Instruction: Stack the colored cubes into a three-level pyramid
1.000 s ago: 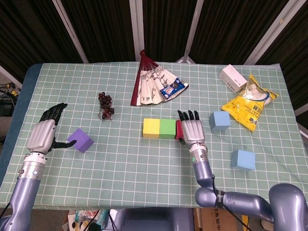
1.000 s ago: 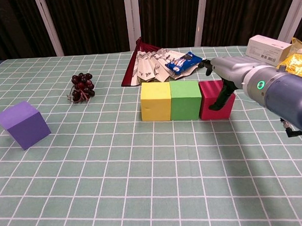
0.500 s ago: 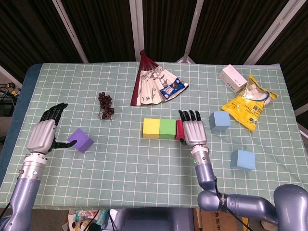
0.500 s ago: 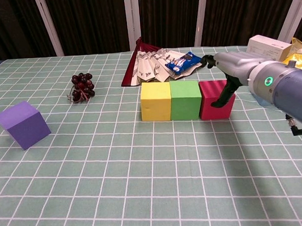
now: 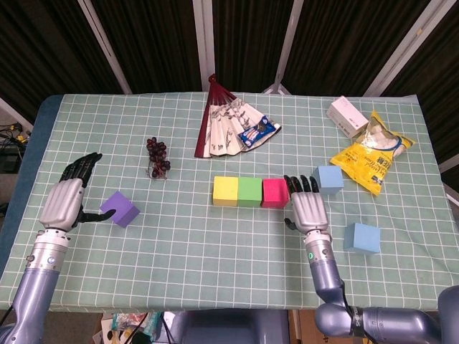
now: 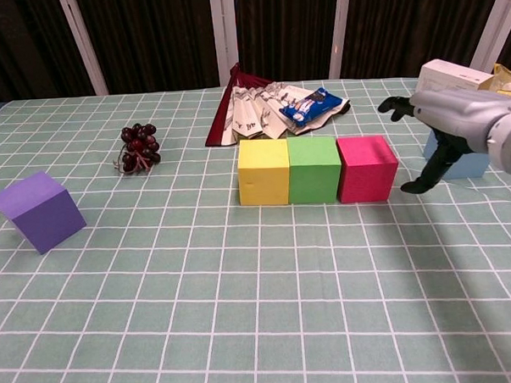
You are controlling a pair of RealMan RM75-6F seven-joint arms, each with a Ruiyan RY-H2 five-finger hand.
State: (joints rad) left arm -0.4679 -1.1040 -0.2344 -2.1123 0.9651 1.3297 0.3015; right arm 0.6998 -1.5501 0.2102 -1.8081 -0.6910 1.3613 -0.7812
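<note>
Sitting in a touching row on the worktop (image 5: 215, 236) — yellow cube (image 5: 225, 190), green cube (image 5: 249, 191), pink-red cube (image 5: 273, 193); right hand (image 5: 307, 205) beside it, fingers spread, empty — left hand (image 5: 68, 195) open near purple cube (image 5: 120, 209)

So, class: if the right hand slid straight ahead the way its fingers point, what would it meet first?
Probably the open fan, which lies beyond the right hand and slightly to its left; the hand might only clip the fan's edge, since depth is unclear.

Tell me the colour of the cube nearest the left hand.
Purple. The cube shows best in the chest view.
</note>
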